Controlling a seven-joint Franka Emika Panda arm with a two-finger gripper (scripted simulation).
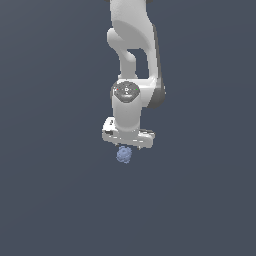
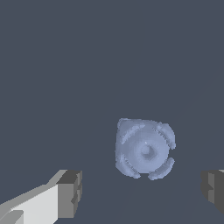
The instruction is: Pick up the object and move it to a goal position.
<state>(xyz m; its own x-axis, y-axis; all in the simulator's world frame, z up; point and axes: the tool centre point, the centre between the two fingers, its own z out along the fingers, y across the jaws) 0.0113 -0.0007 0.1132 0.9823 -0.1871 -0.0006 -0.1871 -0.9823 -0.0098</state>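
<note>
Flat slate-grey filled both views, with no edge, mark or goal marker you could have steered by. Against it sat the object [image 2: 145, 148], a small pale blue-lavender lump, roundish and ridged like a berry, with a dimple at its centre in the wrist view. It lay between the two fingers [image 2: 70, 192] but apart from both, nearer neither pad by much. In the exterior view it showed just under the gripper [image 1: 128, 145], partly tucked beneath the white hand; whether it rested on a surface or not, you could not have told.

You would likely have found it light and rigid, with bumps giving the pads some bite, though its rounded form could have let it roll or squirt out under an off-centre squeeze. Your best hold was probably across its widest middle, pads square to opposite sides.

Your gripper stood wide open, jaws spread well past the lump's width and gripping nothing.
</note>
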